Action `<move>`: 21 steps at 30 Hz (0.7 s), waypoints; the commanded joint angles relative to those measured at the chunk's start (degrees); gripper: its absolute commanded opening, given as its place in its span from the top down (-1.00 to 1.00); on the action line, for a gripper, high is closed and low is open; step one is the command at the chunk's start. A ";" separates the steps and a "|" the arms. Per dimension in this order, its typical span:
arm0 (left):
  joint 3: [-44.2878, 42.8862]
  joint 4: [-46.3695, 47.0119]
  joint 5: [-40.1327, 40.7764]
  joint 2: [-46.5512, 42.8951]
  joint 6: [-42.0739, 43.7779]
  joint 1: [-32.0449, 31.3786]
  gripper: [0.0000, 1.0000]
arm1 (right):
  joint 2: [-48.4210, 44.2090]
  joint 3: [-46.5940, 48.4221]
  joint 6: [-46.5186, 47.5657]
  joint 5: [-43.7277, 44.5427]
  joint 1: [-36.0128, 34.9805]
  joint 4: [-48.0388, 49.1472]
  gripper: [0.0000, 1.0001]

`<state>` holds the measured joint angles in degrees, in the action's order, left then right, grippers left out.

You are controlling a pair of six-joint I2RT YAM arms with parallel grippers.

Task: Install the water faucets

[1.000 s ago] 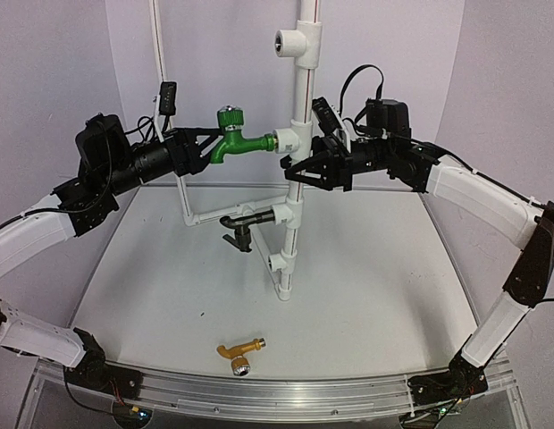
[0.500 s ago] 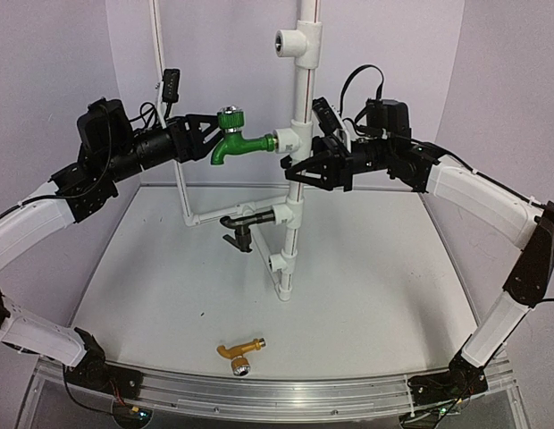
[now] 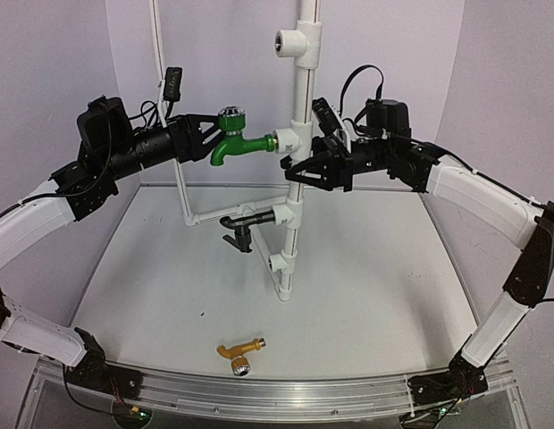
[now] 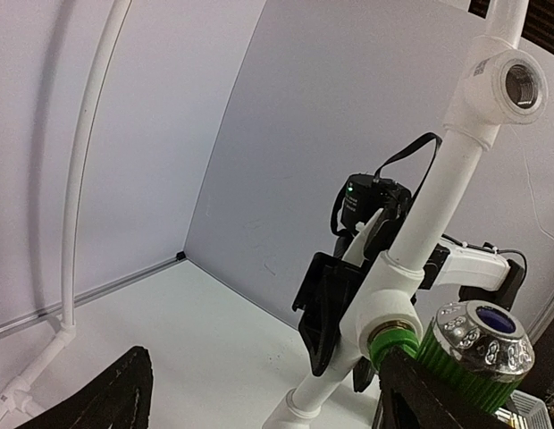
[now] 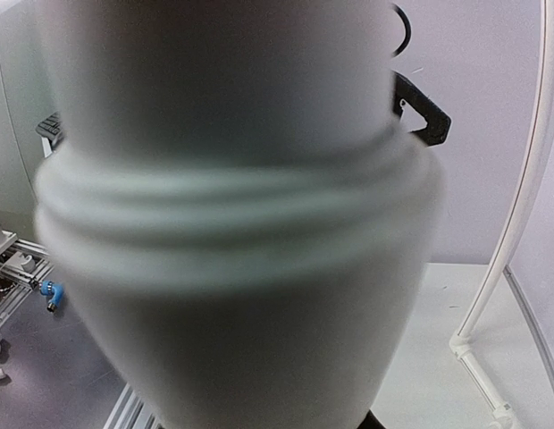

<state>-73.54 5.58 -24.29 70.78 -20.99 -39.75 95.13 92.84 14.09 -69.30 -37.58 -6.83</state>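
The left wrist has lifted and turned in the past second. Its fingers (image 4: pixel 107 398) stand spread wide, and the left gripper (image 3: pixel 213 134) grips nothing, though one finger is close beside the knob of the green tap (image 3: pixel 234 140). That tap juts from the middle fitting (image 3: pixel 290 138) on the upright pipe (image 3: pixel 300 94), which the right gripper (image 3: pixel 293 170) pinches tight just below. The arm looks to be resetting between turns, or finished. The black tap (image 3: pixel 243 223) sits in a lower fitting. The golden tap (image 3: pixel 237 353) lies on the table (image 3: pixel 366 268).
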 commanded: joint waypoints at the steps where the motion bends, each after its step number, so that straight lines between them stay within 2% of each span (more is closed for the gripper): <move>1: -3.95 1.48 -3.68 -1.12 0.85 -0.25 -0.76 | 0.76 0.06 -8.11 -2.59 -0.41 -8.45 1.00; 13: -6.00 -2.69 -7.41 -1.65 3.30 -0.42 -0.79 | 0.99 0.24 -8.02 -2.47 -0.39 -8.46 1.00; 21: -7.01 -5.22 -11.91 -2.22 6.25 -1.99 -0.62 | 1.53 0.33 -8.10 -2.72 -0.39 -8.46 1.00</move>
<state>-76.95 1.50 -32.61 70.15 -17.63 -40.46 95.24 92.86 14.31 -69.28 -37.58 -6.79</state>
